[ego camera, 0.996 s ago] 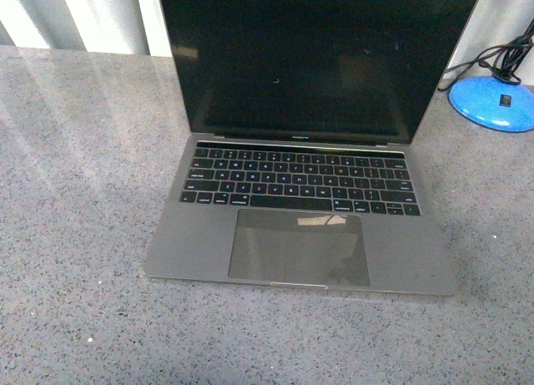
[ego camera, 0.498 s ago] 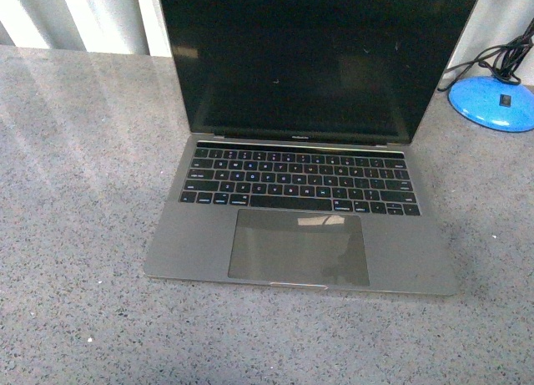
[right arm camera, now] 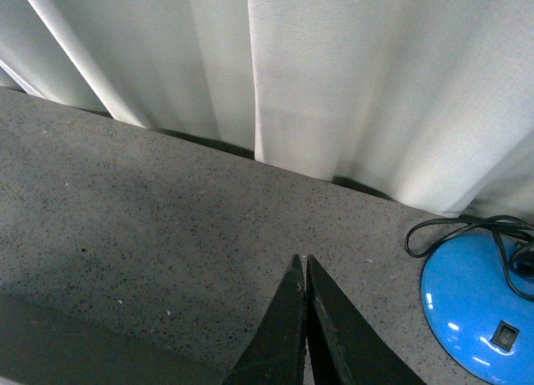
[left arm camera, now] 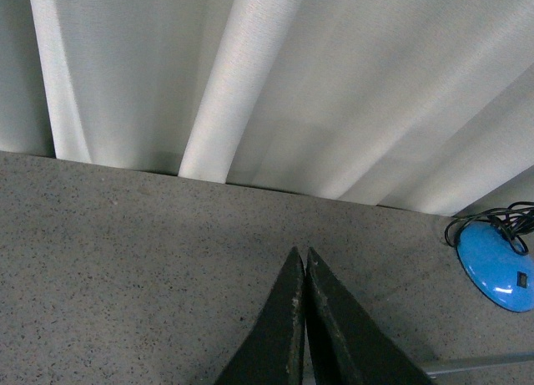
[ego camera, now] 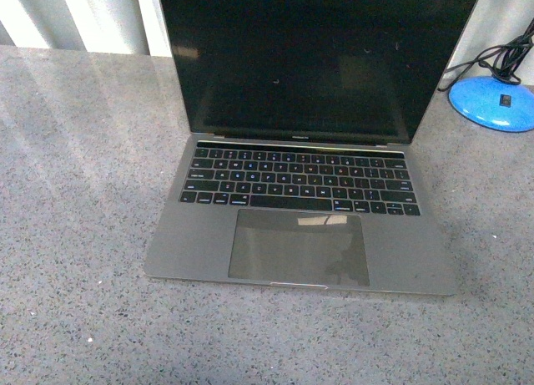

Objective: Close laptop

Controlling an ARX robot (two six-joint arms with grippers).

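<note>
left tool (left arm camera: pixel 304 255) pinched closed, empty | right tool (right arm camera: pixel 304 260) pinched closed, empty | laptop (ego camera: pixel 300 235) lid up

The laptop (ego camera: pixel 300 235) lies on the table (ego camera: pixel 75 235) straight ahead of me, its front edge nearest. On it, the trackpad (ego camera: pixel 299 247) sits before the keyboard (ego camera: pixel 300 180), and the screen (ego camera: pixel 309 59) stands up behind the keyboard. To the right of the screen, further back, a round base (ego camera: pixel 492 101) rests on the table, apart from the laptop, with a cable (ego camera: pixel 501 55) bunched behind it. A curtain (ego camera: pixel 83 17) hangs behind the table's far edge. My left gripper (left arm camera: pixel 304 255) and my right gripper (right arm camera: pixel 304 264) both hang above the table, pointing toward the curtain.
</note>
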